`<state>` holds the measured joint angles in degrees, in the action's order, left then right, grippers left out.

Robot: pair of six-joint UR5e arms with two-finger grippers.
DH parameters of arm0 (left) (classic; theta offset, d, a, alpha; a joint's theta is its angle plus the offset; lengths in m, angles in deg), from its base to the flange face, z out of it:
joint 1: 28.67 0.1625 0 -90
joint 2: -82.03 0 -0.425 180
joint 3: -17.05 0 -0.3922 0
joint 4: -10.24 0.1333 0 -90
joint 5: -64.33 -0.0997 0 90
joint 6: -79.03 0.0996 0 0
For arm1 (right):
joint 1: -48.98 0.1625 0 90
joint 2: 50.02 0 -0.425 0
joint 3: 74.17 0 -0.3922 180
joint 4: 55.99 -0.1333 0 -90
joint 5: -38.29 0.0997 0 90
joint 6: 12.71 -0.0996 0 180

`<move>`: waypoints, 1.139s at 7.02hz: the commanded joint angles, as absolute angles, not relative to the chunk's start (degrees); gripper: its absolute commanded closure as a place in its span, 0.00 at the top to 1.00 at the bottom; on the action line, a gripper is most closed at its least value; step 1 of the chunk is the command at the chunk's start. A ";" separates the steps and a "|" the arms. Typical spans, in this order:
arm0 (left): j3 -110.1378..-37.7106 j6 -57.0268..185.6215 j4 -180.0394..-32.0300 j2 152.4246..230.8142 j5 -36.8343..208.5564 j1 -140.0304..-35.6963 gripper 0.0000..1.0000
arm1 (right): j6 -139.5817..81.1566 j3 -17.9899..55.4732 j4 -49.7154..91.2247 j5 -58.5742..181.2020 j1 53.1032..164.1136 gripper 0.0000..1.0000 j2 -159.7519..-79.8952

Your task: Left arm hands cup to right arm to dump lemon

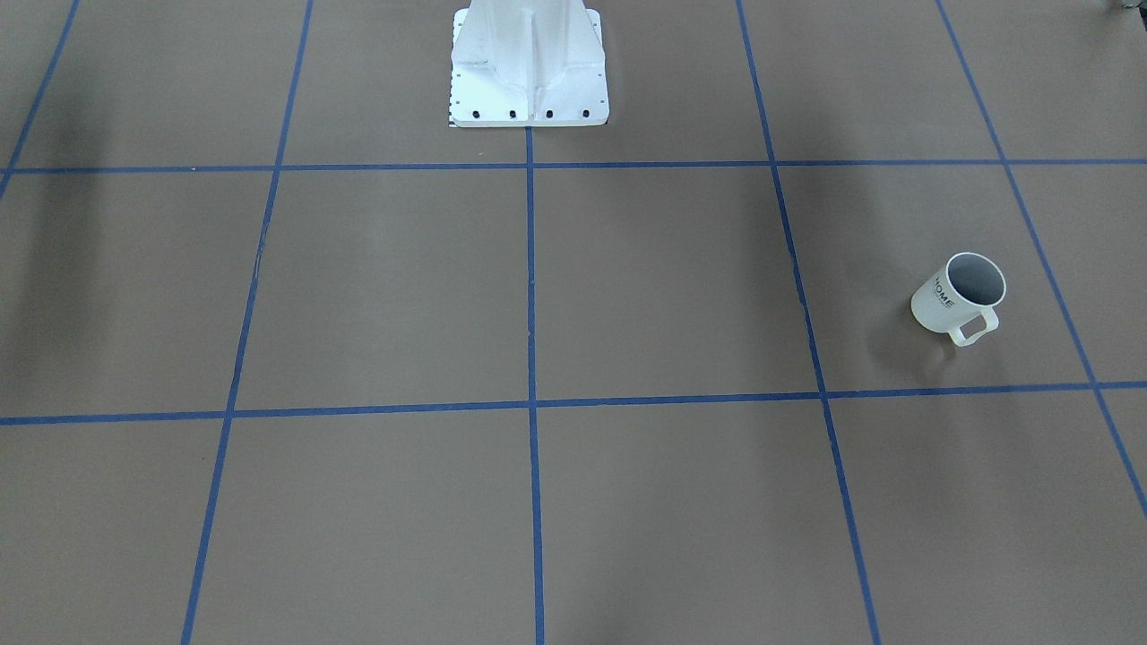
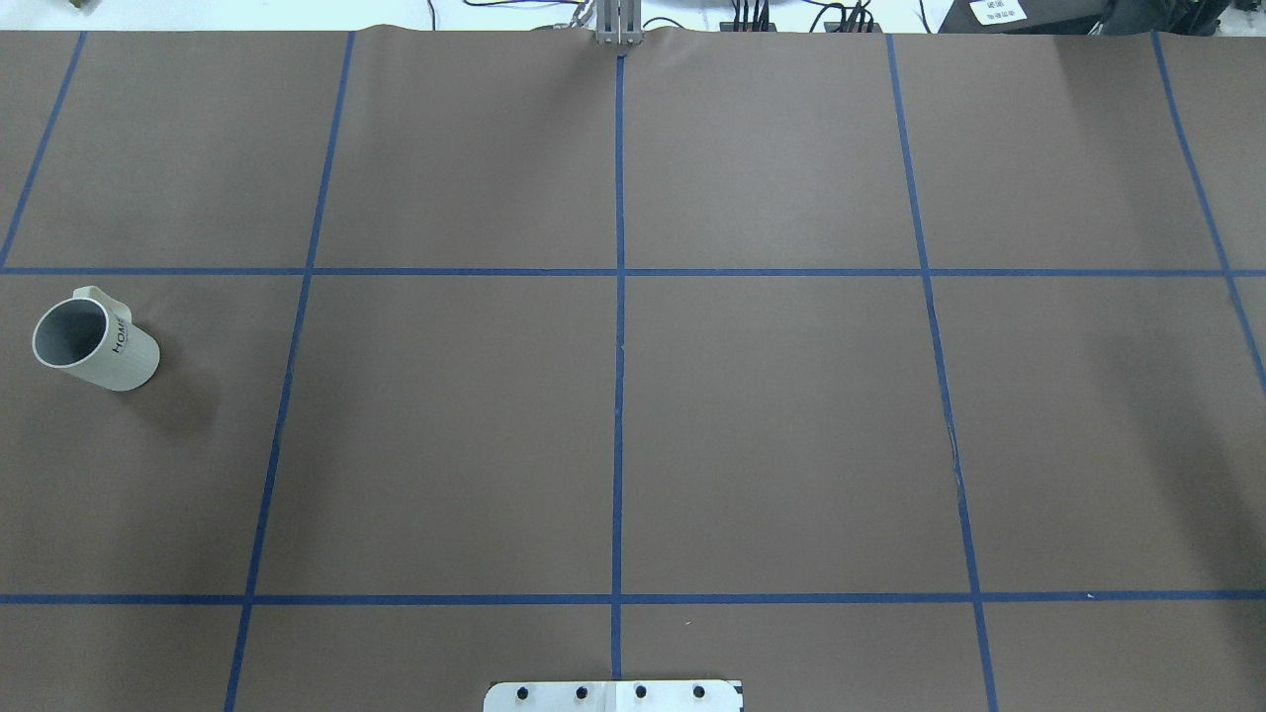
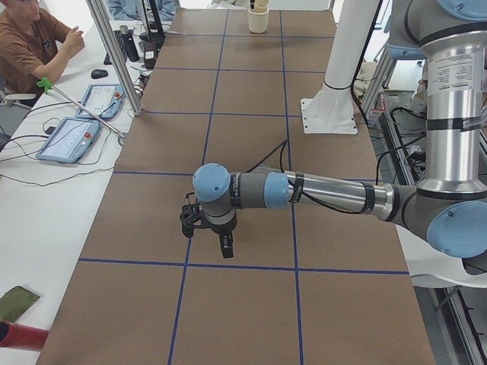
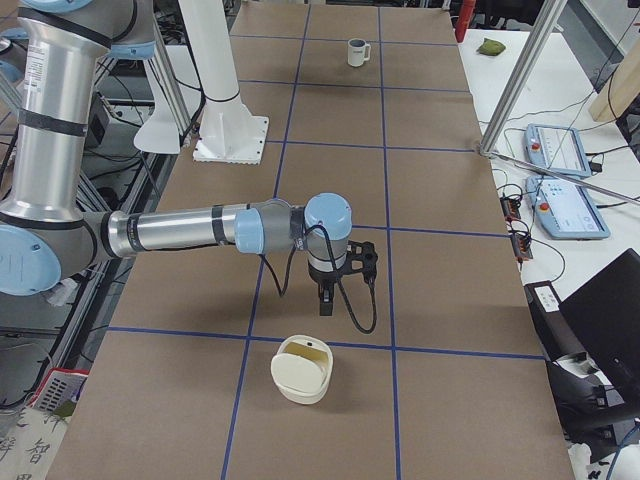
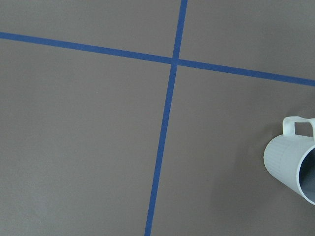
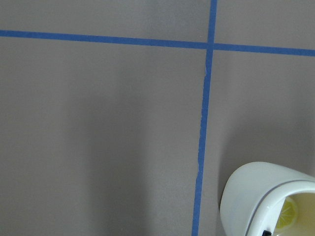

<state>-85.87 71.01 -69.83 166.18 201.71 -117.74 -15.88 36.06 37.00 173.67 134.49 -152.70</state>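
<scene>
The cream cup [image 1: 941, 300] marked "HOME" stands upright on the brown table, empty as far as its grey inside shows. It is at the far left of the overhead view [image 2: 109, 356], small and far in the exterior right view [image 4: 357, 52], and at the lower right of the left wrist view [image 5: 285, 160]. The left gripper [image 3: 225, 248] hangs above the table; I cannot tell if it is open. The right gripper [image 4: 323, 305] hangs near a white container [image 4: 300, 378]; I cannot tell if it is open. The lemon [image 6: 287, 215] lies inside that container [image 6: 256, 196].
The white robot pedestal [image 1: 529, 81] stands at the table's middle edge and shows in the overhead view [image 2: 613, 696]. Blue tape lines grid the table. An operator [image 3: 30, 42], tablets [image 3: 68, 141] and a metal post [image 3: 114, 61] are beside the table.
</scene>
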 commanded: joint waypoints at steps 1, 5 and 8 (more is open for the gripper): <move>-85.70 71.20 -70.09 165.26 197.60 -117.96 1.00 | -15.88 36.05 37.00 173.82 134.49 1.00 -152.67; -84.38 70.94 -70.00 165.78 198.01 -118.49 1.00 | -15.96 35.52 37.08 173.65 135.28 1.00 -153.11; -84.90 71.12 -70.18 166.22 198.01 -118.49 1.00 | -15.96 35.61 37.00 173.64 135.81 1.00 -152.76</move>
